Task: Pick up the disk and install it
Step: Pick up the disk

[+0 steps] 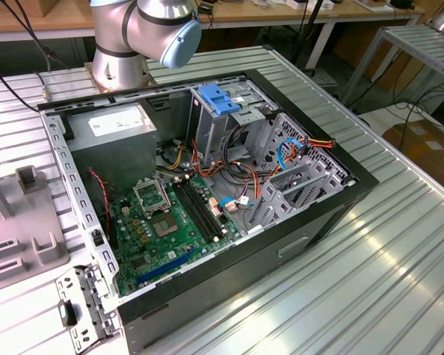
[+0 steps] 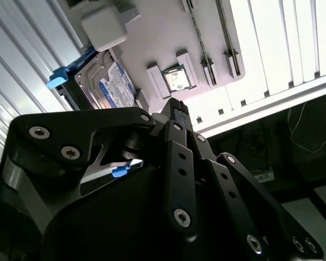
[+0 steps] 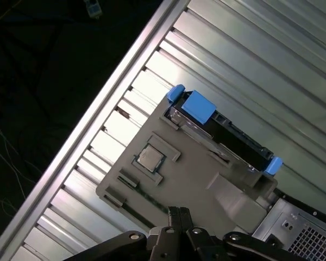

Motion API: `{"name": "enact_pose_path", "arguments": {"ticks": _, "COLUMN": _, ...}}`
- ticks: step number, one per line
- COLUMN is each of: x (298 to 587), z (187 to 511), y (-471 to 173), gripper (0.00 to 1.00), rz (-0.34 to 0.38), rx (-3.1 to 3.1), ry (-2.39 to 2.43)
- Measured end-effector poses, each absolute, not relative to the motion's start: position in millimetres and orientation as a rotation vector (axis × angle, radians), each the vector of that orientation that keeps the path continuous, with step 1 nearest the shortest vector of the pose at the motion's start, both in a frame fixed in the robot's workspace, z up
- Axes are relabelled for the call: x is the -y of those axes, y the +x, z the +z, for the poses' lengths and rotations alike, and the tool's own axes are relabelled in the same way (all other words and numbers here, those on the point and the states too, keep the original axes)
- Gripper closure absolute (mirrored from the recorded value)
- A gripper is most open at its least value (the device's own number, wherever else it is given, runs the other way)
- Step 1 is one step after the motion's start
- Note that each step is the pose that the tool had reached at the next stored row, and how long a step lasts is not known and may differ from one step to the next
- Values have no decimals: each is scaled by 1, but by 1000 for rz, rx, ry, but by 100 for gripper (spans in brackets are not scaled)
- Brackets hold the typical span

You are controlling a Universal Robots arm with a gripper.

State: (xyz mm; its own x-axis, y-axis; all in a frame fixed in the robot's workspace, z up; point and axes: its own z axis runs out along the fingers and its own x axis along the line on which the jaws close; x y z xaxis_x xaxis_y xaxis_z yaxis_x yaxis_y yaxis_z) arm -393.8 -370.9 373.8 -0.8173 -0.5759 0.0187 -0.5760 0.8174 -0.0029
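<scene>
Disk (image 2: 117, 87): white label, blue band, in grey holder (image 2: 163, 32).
Pincer (image 3: 177, 210): seemingly clenched, empty, over holder.
Case (image 1: 296, 245): open, on table (image 1: 399, 251).

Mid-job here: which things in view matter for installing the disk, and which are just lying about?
Job: disk on the grey fixture; gripper, shut and empty; open computer case.
Lying about: processor chip; power supply box; blue clip; motherboard.
</scene>
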Motion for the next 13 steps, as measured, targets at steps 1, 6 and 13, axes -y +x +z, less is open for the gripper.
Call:
{"name": "enact_pose_path", "arguments": {"ticks": 1, "x": 371, "z": 374, "y": -394, "gripper": 89, "rz": 13, "rx": 2975, "ry": 956}}
{"name": "enact_pose_path", "arguments": {"ticks": 6, "x": 371, "z": 374, "y": -394, "gripper": 89, "rz": 14, "rx": 2962, "ry": 996}}
{"name": "enact_pose_path", "arguments": {"ticks": 13, "x": 371, "z": 374, "y": -394, "gripper": 89, "rz": 14, "rx": 2944, "ry": 1048}}
